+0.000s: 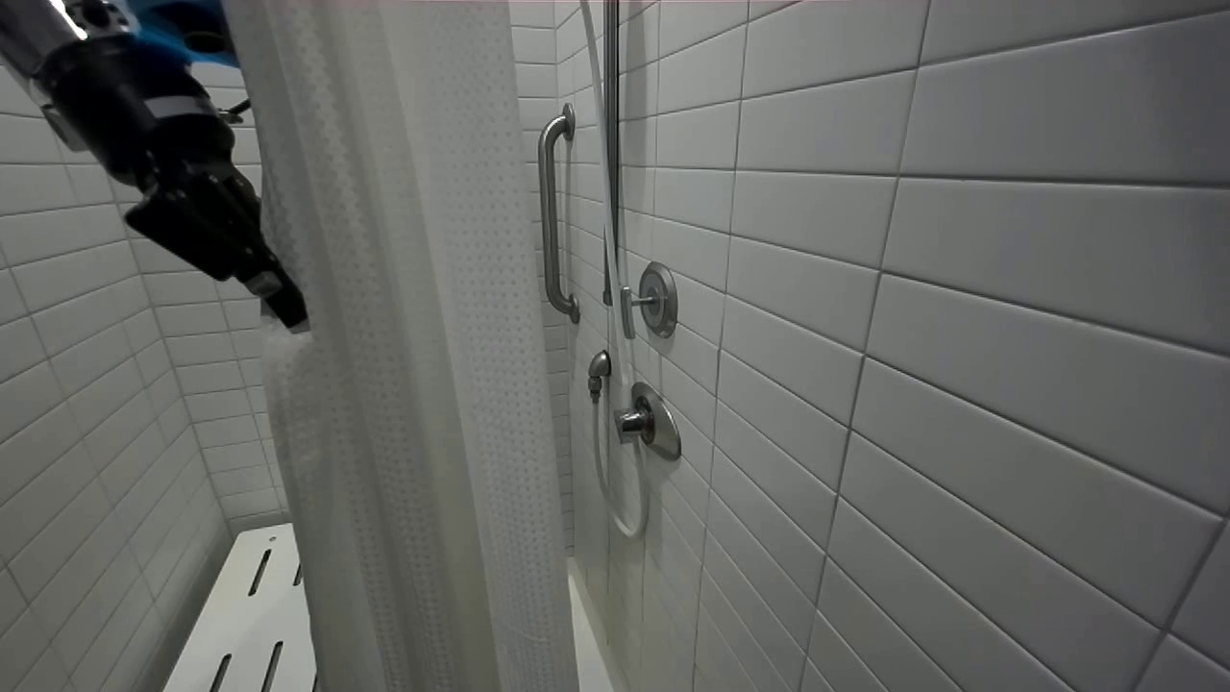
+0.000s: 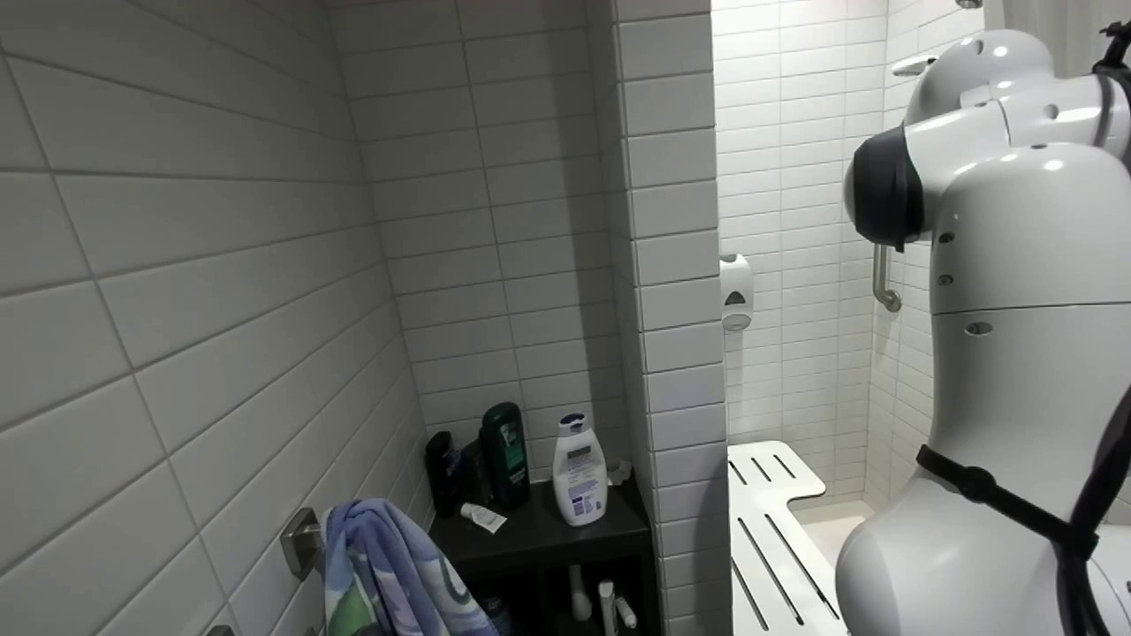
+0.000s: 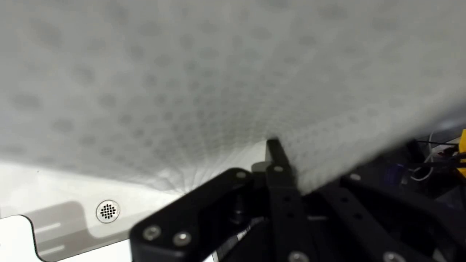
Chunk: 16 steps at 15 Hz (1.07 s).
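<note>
we find the curtain (image 1: 413, 336) cut off above and below, hiding part of the seat (image 1: 245, 615); the arm (image 2: 1016, 380) is cropped in both exterior views.

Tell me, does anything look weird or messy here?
A small white tube lies flat on the dark shelf while the bottles stand upright. The shower curtain looks puckered where the gripper pinches it. I see no spill.

Bent at a dark-capped joint (image 2: 888, 190), the white robot arm (image 2: 1016, 230) stands in an exterior view, while its black gripper (image 1: 287, 312) slants downward from the wrist (image 1: 36, 37), fingers (image 1: 282, 300) closed tightly together.
</note>
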Each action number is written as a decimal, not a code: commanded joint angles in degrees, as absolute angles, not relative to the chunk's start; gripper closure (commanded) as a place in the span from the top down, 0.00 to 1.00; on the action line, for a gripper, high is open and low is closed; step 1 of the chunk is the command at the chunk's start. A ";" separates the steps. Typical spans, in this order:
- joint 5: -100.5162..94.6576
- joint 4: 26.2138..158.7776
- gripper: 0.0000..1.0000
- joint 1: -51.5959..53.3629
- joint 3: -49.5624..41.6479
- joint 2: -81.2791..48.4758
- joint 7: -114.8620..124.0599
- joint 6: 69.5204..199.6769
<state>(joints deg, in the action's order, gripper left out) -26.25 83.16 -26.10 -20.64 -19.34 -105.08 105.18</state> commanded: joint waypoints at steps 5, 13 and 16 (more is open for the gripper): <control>-26.29 82.69 0.02 -26.46 -20.23 -19.54 -105.13 104.88; -25.91 80.84 0.00 -26.85 -20.37 -20.90 -105.01 104.13; -25.52 79.20 0.00 -27.33 -20.49 -22.07 -105.04 103.48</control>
<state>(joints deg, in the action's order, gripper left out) -26.38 82.33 -26.29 -20.61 -19.71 -105.11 105.10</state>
